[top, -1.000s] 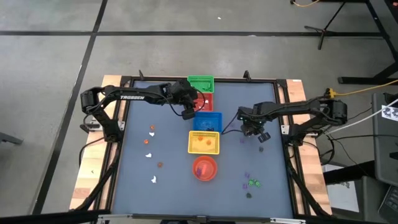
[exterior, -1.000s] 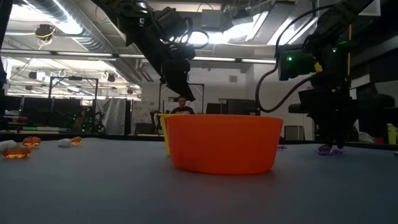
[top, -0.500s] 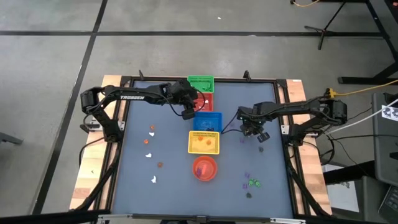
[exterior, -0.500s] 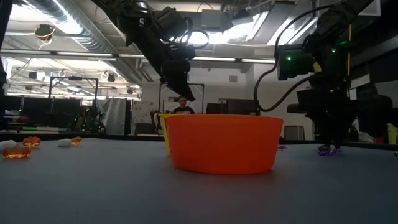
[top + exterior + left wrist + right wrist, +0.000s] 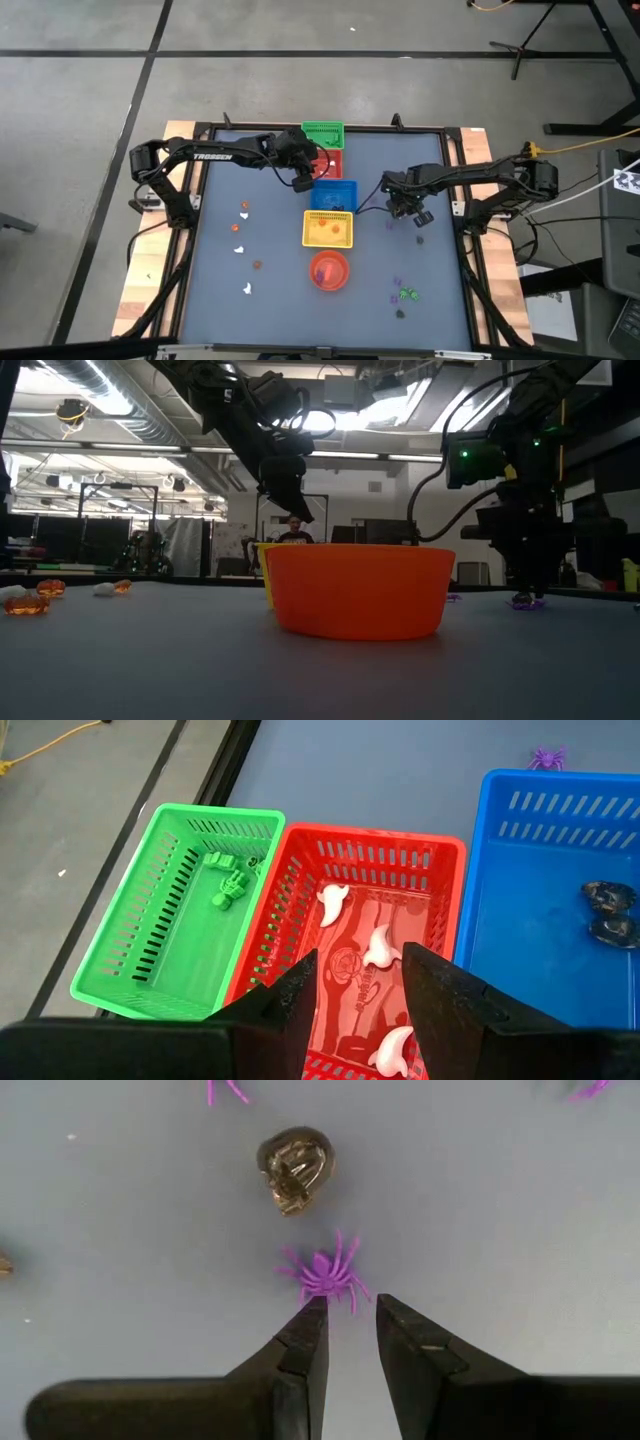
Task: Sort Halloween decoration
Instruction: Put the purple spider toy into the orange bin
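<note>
left gripper [image 5: 358,982] hangs over the red basket [image 5: 440,870], jaws parted a modest gap and holding nothing. below and ahead of its fingertips lie three white ghost trinkets [image 5: 378,946] on the red basket floor. to one side sits the green basket [image 5: 130,920] with a green figure [image 5: 231,890] in it; to the other, the blue basket [image 5: 520,920] with two dark pieces [image 5: 605,894]. judgement: this arm's drop-off looks done, so its next move is a fresh pick from the loose white and orange bits [image 5: 241,228] on the table, well apart from it.

right gripper [image 5: 349,1323] is low over the table, jaws narrow but open, empty. the purple spider [image 5: 325,1275] lies just ahead of the fingertips, touching neither (legs splayed flat, thin, likely slippery to pinch). a dark skull [image 5: 293,1170] sits just beyond the spider.

step in hand, as judged: right arm lining up a pick of the spider. next move calls for a short advance so the body sits between the fingers, then descend and close. the orange bowl is the probable target, since a purple piece is there (not certain).
</note>
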Controlling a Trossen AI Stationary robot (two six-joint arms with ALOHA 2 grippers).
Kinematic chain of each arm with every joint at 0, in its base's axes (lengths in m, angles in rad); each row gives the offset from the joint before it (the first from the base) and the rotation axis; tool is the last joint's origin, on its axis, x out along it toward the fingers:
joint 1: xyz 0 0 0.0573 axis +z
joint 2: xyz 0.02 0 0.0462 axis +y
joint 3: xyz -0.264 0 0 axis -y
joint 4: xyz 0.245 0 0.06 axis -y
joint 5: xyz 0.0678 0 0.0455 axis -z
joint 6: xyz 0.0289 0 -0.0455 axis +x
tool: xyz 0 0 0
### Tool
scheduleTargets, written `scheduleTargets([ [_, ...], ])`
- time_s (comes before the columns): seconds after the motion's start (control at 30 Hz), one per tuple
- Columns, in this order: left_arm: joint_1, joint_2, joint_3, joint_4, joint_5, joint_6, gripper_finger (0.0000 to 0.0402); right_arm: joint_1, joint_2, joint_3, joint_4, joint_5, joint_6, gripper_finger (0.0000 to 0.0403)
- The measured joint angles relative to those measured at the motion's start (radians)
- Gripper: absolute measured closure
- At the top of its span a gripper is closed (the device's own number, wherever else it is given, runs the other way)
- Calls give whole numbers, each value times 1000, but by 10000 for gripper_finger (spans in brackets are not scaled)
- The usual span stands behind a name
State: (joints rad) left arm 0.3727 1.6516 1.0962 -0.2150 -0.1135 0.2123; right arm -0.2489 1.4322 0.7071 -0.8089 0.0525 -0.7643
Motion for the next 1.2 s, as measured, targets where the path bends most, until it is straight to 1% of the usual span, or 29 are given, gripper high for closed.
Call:
scheduleTargets([
  [0.33,0,0,0,0,0,0,269,0,0,0,27,-20,0,317],
  [0.53,0,0,0,0,0,0,269,0,12,1,24,-72,0,317],
  [0.83,0,0,0,0,0,0,270,0,89,6,19,-70,0,317],
  [1.1,0,0,0,0,0,0,270,1,95,4,22,-46,-1,318],
  [1.2,0,0,0,0,0,0,270,1,95,3,22,-48,-1,329],
])
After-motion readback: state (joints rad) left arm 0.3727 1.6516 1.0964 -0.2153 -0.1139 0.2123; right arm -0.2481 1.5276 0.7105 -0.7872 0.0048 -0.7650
